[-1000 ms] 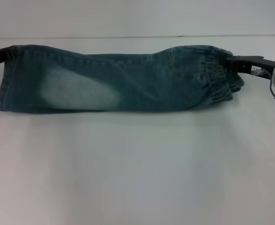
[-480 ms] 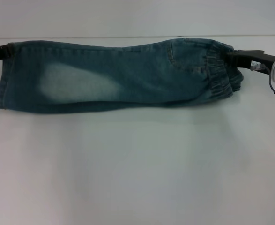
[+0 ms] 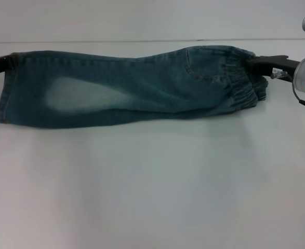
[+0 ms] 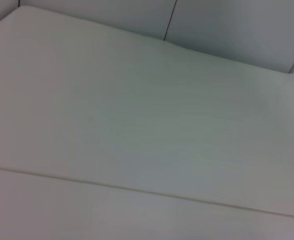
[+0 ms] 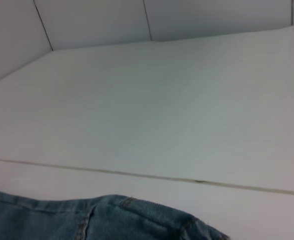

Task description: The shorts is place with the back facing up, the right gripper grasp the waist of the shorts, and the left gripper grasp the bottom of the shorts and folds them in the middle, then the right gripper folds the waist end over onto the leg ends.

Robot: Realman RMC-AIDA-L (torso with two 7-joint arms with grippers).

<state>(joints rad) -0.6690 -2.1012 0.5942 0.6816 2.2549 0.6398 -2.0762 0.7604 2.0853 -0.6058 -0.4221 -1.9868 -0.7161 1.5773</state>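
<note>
Fingers of the right gripper (image 3: pixel 252 64) are pinched on the waist (image 3: pixel 241 83), at the far upper corner of that ruffled end, on the robot's right. Opposite, the left gripper (image 3: pixel 4 63) reaches in from the left edge and meets the bottom of the shorts (image 3: pixel 3 88) at the top corner of the hem; its fingers are clamped there, with the cloth between the tips.

Between the two, the shorts (image 3: pixel 126 88) hang as one long narrow band, already doubled lengthwise, one back pocket and a pale bleached patch facing the head camera. The lower edge seems to brush the white table (image 3: pixel 152 187).

Holding both far corners likely keeps the halved cloth taut and aligned, so it can be laid flat without the layers slipping. The remaining fold, waist over onto the leg ends, is not yet done.

The right wrist view shows only a strip of denim.
</note>
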